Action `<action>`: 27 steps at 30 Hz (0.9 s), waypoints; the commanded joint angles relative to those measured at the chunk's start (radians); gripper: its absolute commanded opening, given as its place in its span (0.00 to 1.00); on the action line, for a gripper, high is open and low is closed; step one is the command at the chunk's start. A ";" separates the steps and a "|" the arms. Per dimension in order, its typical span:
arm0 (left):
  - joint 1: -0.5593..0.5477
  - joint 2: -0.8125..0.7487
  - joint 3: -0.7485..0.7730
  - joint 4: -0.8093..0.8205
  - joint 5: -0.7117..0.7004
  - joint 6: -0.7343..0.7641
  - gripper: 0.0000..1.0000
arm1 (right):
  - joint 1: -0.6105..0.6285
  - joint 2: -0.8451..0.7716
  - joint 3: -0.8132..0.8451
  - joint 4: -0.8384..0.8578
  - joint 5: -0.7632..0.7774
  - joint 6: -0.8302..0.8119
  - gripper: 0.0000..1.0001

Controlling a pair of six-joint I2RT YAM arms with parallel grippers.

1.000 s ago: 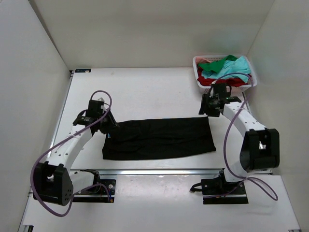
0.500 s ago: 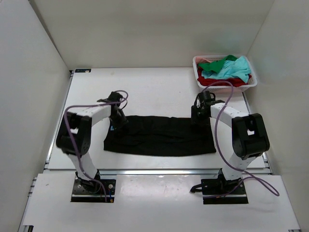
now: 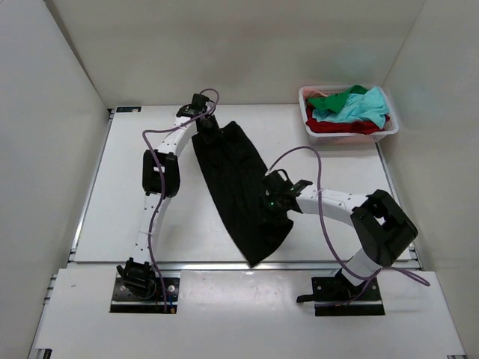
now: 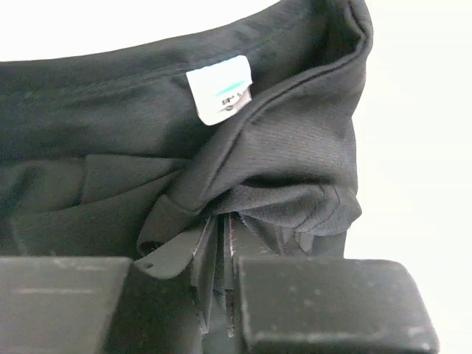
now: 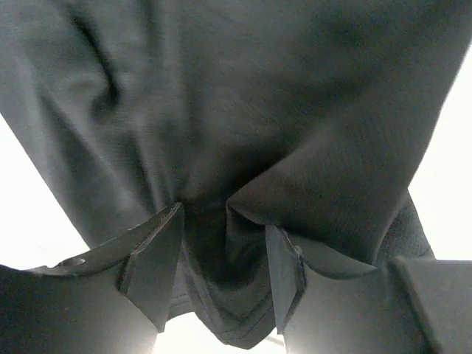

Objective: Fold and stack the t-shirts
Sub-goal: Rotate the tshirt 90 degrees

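Long plain black cloth t-shirt point(image 3: 239, 187) is laid out diagonally on the white table point(image 3: 127, 187), running from the far middle down to the near edge. Left gripper point(image 3: 204, 128) is way out at the far end, clamped tight on a bunched wad of cloth, with the small white neck label point(image 4: 220, 98) just past its fingers point(image 4: 317, 302). Right gripper point(image 3: 273, 203) sits on the shirt's right edge, roughly halfway down, pinching a fold of cloth between its 2 fingers point(image 5: 155, 258). In the far right corner there's a pink-white lattice plastic basket point(image 3: 348, 137) with a teal shirt point(image 3: 363, 108), a green shirt point(image 3: 329, 98) and a red shirt point(image 3: 337, 126) heaped inside, well apart from both grippers.
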 commanded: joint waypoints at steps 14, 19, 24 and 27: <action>0.000 0.124 0.099 0.235 0.120 -0.121 0.22 | 0.261 0.147 0.031 0.167 -0.059 0.215 0.51; 0.040 0.071 0.044 0.350 0.080 -0.164 0.22 | 0.230 0.090 -0.018 0.149 -0.027 0.219 0.55; 0.064 0.017 0.153 0.422 0.182 -0.252 0.25 | 0.202 0.016 0.058 0.097 -0.016 0.125 0.55; 0.055 -0.089 0.110 0.464 0.260 -0.300 0.27 | 0.204 -0.043 0.098 0.037 0.008 0.091 0.57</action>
